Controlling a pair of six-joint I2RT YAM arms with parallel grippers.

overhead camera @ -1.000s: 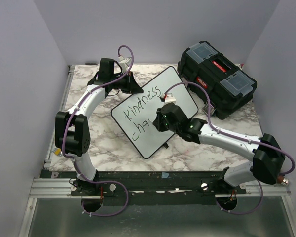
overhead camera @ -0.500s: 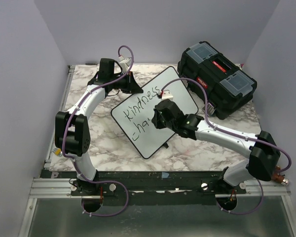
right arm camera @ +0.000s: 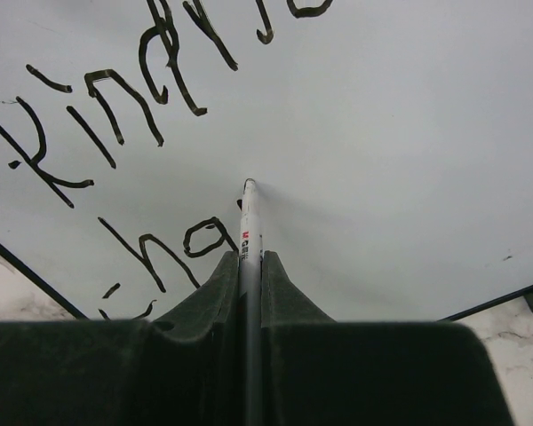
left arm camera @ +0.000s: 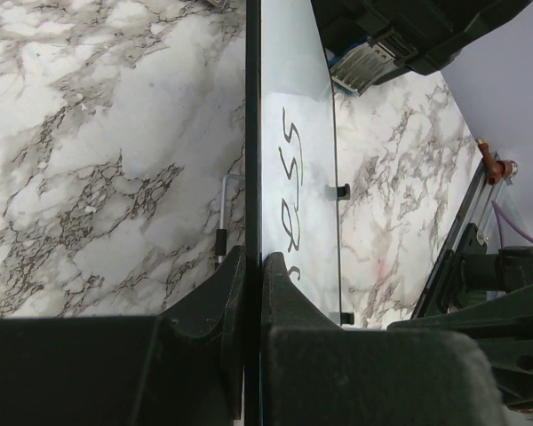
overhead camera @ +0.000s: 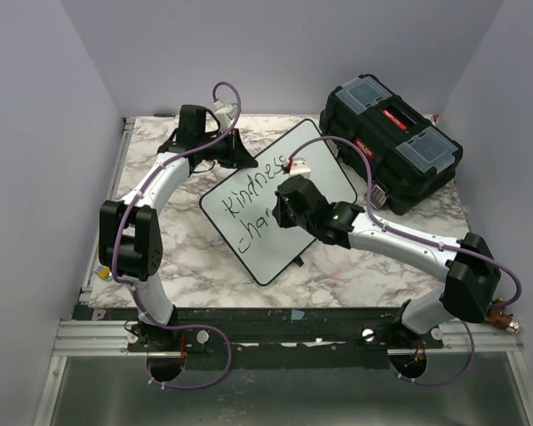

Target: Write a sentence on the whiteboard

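The whiteboard (overhead camera: 251, 244) lies slanted on the marble table, its far corner raised. My left gripper (overhead camera: 236, 156) is shut on the board's far left edge, and in the left wrist view its jaws (left arm camera: 253, 266) pinch the black frame of the whiteboard (left arm camera: 298, 98). The sentence (overhead camera: 259, 182) reads "kindness" with "char" below it. My right gripper (overhead camera: 284, 209) hovers over the board's middle, shut on a thin white marker (right arm camera: 249, 222). The marker tip touches the whiteboard (right arm camera: 400, 133) at the right end of the "char" lettering (right arm camera: 160, 253).
A black toolbox (overhead camera: 391, 129) with clear lid compartments stands at the back right, close to the board's far right corner. Purple walls enclose the table on three sides. A metal rail (overhead camera: 98, 266) runs along the left edge.
My right gripper has moved a little to the left and away from me over the board, with the marker in it. The left arm and the board have stayed put.
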